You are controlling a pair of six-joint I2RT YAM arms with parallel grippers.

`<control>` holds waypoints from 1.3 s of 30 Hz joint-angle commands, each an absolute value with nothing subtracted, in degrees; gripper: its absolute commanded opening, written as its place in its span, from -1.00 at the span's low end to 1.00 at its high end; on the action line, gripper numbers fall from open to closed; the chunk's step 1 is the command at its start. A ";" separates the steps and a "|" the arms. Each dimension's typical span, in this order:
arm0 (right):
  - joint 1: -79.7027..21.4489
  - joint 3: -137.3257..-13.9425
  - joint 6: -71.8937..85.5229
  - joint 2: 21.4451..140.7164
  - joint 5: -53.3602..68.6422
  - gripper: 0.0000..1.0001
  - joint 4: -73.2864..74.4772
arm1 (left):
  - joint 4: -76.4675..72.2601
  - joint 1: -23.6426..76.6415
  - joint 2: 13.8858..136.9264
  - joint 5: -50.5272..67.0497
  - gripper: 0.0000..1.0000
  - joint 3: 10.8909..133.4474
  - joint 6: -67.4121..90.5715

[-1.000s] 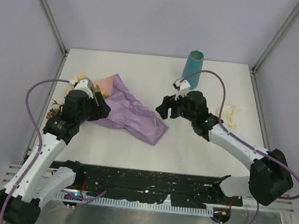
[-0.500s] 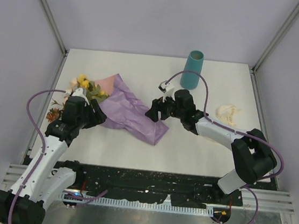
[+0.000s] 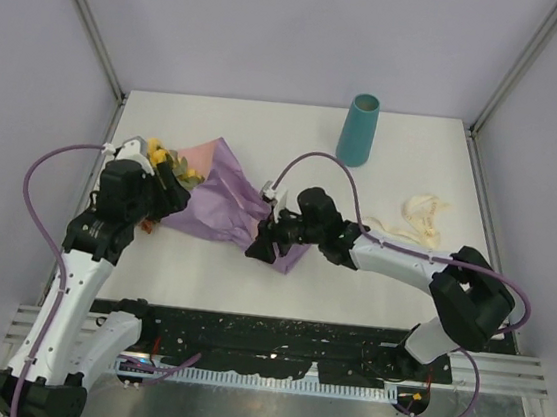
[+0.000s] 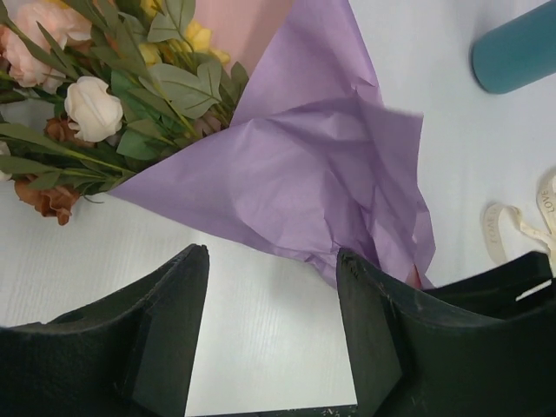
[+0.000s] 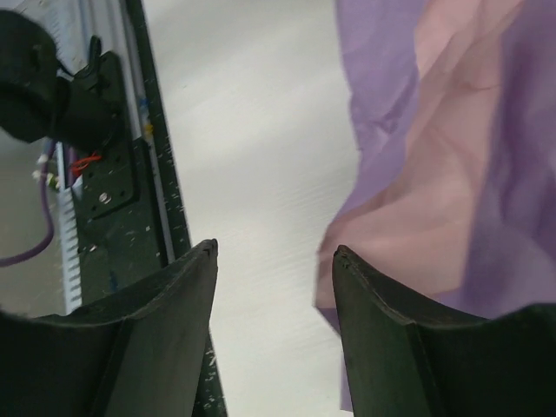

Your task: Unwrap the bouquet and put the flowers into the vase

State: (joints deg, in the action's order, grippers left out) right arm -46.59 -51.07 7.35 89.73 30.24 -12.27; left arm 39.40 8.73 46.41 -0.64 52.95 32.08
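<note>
Both released, empty: right gripper [image 5: 275,252] at the bouquet wrap [image 5: 486,130] corner, left gripper [image 4: 272,256] near flowers [image 4: 91,109]. Best pinch paper edge only.

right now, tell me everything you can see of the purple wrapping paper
The purple wrapping paper is a thin, creased sheet, purple outside, pink inside, lying crumpled on the white table left of centre. The flowers stick out of its far-left end. The right gripper hangs at its near-right corner, fingers apart; whether they touch is unclear.
</note>
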 commanded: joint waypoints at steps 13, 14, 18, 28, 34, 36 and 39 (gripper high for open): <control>-62.58 -46.15 4.83 81.06 23.75 0.27 -2.11 | 43.59 8.44 43.60 8.97 0.28 56.16 28.92; -62.58 -45.62 6.23 79.64 22.69 0.29 -2.63 | 43.85 8.44 43.51 8.88 0.28 56.51 28.83; -62.40 -45.79 8.52 71.03 12.24 0.36 -2.47 | 45.26 8.44 42.89 7.12 0.28 58.09 27.34; -52.04 -47.46 17.22 66.35 -18.11 -0.13 -6.14 | 46.15 8.44 42.72 10.10 0.27 60.56 26.54; -45.97 -53.52 15.30 76.26 -14.34 -0.20 -7.03 | 45.97 8.44 43.07 12.04 0.27 59.77 26.81; -45.97 -55.10 13.98 79.08 -11.19 -0.22 -7.64 | 46.05 8.35 43.07 12.13 0.27 59.50 26.72; -45.97 -55.90 12.84 82.08 -3.98 -0.24 -10.01 | 46.49 8.44 42.54 11.95 0.27 59.85 26.46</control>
State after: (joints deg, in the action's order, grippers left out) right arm -45.74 -52.77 14.72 79.88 -11.64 -4.97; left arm 46.19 8.64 43.27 10.59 58.85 27.57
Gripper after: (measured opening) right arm 0.385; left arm 0.636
